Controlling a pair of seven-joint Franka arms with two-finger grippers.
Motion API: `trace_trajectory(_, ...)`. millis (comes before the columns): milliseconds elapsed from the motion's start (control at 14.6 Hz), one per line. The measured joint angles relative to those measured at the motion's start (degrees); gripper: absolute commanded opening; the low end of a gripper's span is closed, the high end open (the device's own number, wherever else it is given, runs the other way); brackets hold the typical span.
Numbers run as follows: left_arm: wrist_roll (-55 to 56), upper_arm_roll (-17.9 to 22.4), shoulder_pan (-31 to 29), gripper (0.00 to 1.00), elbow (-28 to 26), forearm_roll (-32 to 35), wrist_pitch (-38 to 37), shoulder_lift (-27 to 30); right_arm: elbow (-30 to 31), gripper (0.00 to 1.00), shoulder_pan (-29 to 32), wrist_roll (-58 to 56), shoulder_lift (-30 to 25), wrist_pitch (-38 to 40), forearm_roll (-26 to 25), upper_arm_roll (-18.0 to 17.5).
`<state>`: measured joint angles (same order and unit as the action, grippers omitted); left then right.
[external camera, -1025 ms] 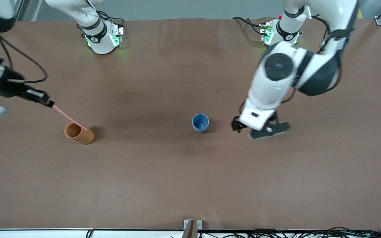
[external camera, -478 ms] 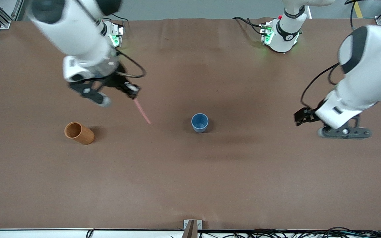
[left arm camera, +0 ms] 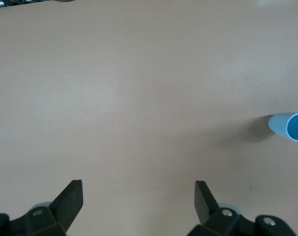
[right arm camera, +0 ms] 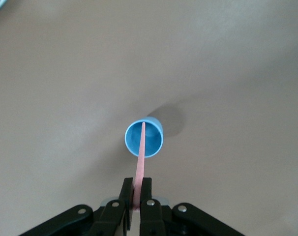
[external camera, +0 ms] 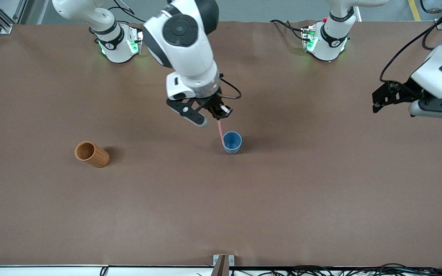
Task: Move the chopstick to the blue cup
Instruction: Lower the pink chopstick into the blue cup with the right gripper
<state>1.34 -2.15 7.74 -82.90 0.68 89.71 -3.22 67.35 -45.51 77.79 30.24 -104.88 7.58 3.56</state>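
The chopstick [external camera: 220, 131] is a thin pale pink stick hanging steeply down from my right gripper [external camera: 218, 116], which is shut on its upper end. In the right wrist view the chopstick [right arm camera: 140, 156] runs from the right gripper [right arm camera: 136, 189] down to the mouth of the blue cup [right arm camera: 154, 141], and its lower tip lies over the blue inside. The blue cup [external camera: 233, 142] stands upright near the middle of the table. My left gripper [external camera: 380, 97] hangs open and empty over the left arm's end of the table. The left wrist view shows the left gripper [left arm camera: 138, 194] over bare table, with the blue cup [left arm camera: 290, 128] well off to one side.
An orange-brown cylindrical cup [external camera: 91, 153] sits toward the right arm's end of the table, about as near the front camera as the blue cup. The brown table mat [external camera: 221, 207] covers the whole surface. A small metal bracket [external camera: 223, 261] sits at the nearest table edge.
My right arm has swung the chopstick from the orange-brown cup across to the blue cup. The left arm has pulled back from beside the blue cup toward its own end of the table.
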Motion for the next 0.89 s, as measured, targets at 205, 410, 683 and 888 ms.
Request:
trace_trajectory(205, -0.05, -0.14, 0.03, 1.00, 0.18, 0.00, -1.25, 0.81, -0.29, 0.01, -1.28, 0.38, 0.77, 0.17, 0.00, 0.05)
trace_trajectory(410, -0.05, 0.00, -0.21, 1.00, 0.17, 0.00, -1.25, 0.67, -0.28, 0.02, -2.40, 0.53, 2.00, 0.46, 0.01, 0.05)
trace_trajectory(683, -0.43, 0.30, -1.18, 1.00, 0.17, -0.44, -1.25, 0.67, -0.29, 0.08, -3.80, 0.59, 4.55, 0.00, 0.00, 0.07)
trace_trajectory(888, -0.45, 0.55, -1.50, 1.00, 0.17, -2.41, -1.25, 0.67, -0.21, 0.27, -4.19, 0.63, 5.95, -3.65, 0.00, 0.11)
